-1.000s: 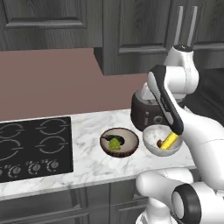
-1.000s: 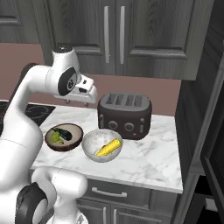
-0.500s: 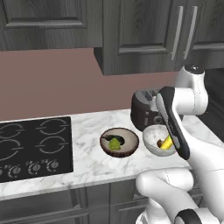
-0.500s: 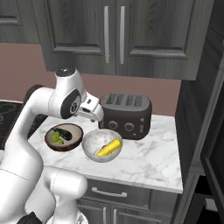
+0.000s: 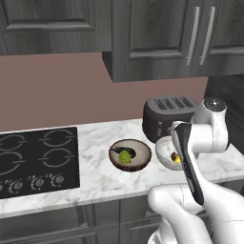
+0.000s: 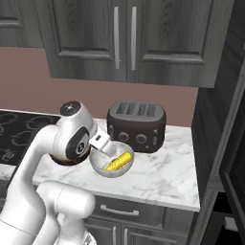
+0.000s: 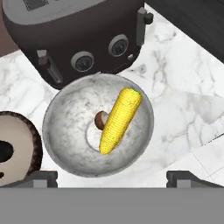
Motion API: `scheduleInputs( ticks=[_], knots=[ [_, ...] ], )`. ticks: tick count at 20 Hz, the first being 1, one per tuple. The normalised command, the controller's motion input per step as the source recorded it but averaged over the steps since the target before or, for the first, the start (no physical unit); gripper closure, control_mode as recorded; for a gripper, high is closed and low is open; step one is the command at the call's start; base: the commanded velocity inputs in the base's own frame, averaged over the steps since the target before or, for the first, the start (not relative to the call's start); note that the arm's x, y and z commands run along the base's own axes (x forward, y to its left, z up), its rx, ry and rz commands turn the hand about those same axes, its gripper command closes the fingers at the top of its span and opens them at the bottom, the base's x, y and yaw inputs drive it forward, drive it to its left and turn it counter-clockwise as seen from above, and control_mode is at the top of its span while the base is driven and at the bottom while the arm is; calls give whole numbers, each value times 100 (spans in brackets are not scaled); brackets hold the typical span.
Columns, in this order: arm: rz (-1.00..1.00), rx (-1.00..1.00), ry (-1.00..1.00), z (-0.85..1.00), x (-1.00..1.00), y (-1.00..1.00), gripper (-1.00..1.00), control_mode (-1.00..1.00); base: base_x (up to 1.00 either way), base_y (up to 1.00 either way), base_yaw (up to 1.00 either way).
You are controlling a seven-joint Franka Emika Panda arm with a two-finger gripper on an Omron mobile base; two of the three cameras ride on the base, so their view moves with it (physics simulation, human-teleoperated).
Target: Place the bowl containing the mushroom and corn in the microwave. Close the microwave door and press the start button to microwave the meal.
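Note:
The pale speckled bowl sits on the marble counter in front of the toaster. The yellow corn lies across it, and the small brown mushroom rests against the cob. My gripper hangs above the bowl, open, with nothing between its fingertips. From the right base view my gripper reaches down over the bowl and corn. In the left base view my arm hides part of the bowl. I cannot make out the microwave or its door.
A dark brown bowl with green food sits just left of the pale one. The dark toaster stands right behind it. A black cooktop is at the far left. A tall dark unit bounds the counter on the right.
My arm has swung to the right and lowered, so the hand now hangs over the pale bowl. Both bowls and the toaster have stayed put.

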Motion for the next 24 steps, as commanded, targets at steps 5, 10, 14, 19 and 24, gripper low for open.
scheduleInputs(
  ticks=[5, 10, 14, 19, 24],
  knots=[
    [-6, 7, -3, -39, -25, -40, -100, -100, 0, 0, 0],
    [0, 10, -1, -36, -25, -21, -100, -100, 0, 0, 0],
    [0, 15, -6, -32, 0, 0, -100, -100, 0, 0, 0],
    [0, 14, -6, -34, 0, 0, -100, -100, 0, 0, 0],
    [0, 3, 0, -27, 0, 0, -100, -100, 0, 0, 0]
  ],
)
